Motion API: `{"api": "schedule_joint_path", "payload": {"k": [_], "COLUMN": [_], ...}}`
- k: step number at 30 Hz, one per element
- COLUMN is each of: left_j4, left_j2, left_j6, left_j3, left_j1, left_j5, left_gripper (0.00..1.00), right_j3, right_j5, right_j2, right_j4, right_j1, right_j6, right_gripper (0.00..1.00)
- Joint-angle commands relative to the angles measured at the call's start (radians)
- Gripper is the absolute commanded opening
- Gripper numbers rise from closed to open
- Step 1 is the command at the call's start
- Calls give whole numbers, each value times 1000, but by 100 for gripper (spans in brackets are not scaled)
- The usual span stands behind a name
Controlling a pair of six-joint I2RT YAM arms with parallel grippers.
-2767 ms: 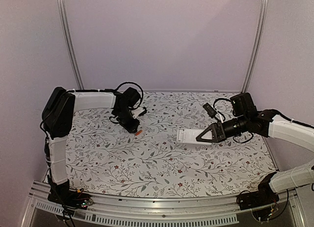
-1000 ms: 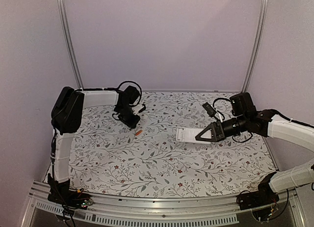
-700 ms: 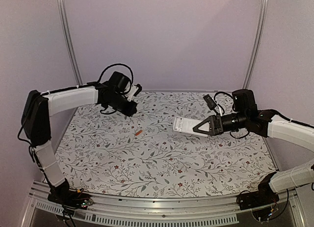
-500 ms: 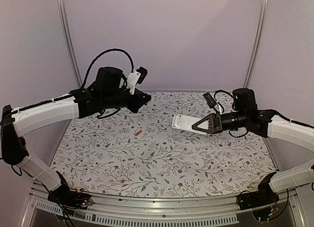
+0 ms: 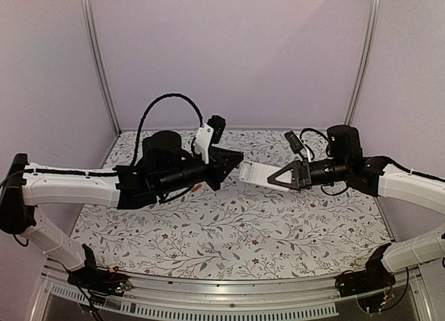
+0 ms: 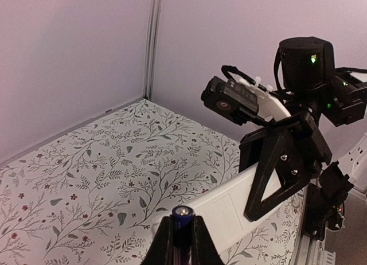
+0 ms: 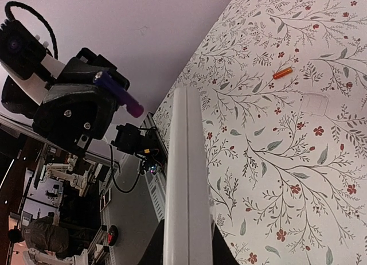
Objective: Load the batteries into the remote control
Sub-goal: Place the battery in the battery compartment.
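Battery [image 6: 182, 218] sits pinched between left jaws, tip toward remote control [image 6: 222, 210].

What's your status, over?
Left gripper shut on dark battery. Right gripper holds remote aloft. Orange battery loose on table. Nothing between dark battery and remote.

Held things only partly in view

Only the tip of the dark battery [image 6: 182, 214] shows between the fingers [image 6: 161, 248] of the left gripper [image 6: 182, 229]; the rest runs off the bottom edge. The remote control [image 7: 186, 173] appears edge-on from the right wrist, its near end cut off below, but its broad face shows from above. The orange battery [image 7: 282, 73] is too small to show its ends. A pale patch [image 7: 314, 104] beside it on the tabletop [image 7: 298, 179] is too faint to identify.
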Motion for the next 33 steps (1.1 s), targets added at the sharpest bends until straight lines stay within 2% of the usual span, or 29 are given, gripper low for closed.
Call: {"api": "schedule_joint_path", "payload": {"k": [1, 25, 33], "left_j4": [98, 106, 64], "left_j2": [42, 103, 108], "left_j6": [13, 78, 84], "left_j3": [23, 35, 51], "left_j1": [-42, -66, -66], "left_j5": [-50, -111, -125], "left_gripper": [0, 0, 10], "right_j3": [-15, -32, -31], "right_j5": [11, -22, -23], "right_j2": [-23, -74, -70], "right_j4": [28, 126, 125], "right_j1": [7, 7, 7], "right_j6": [40, 125, 123], "right_gripper": [0, 0, 0]}}
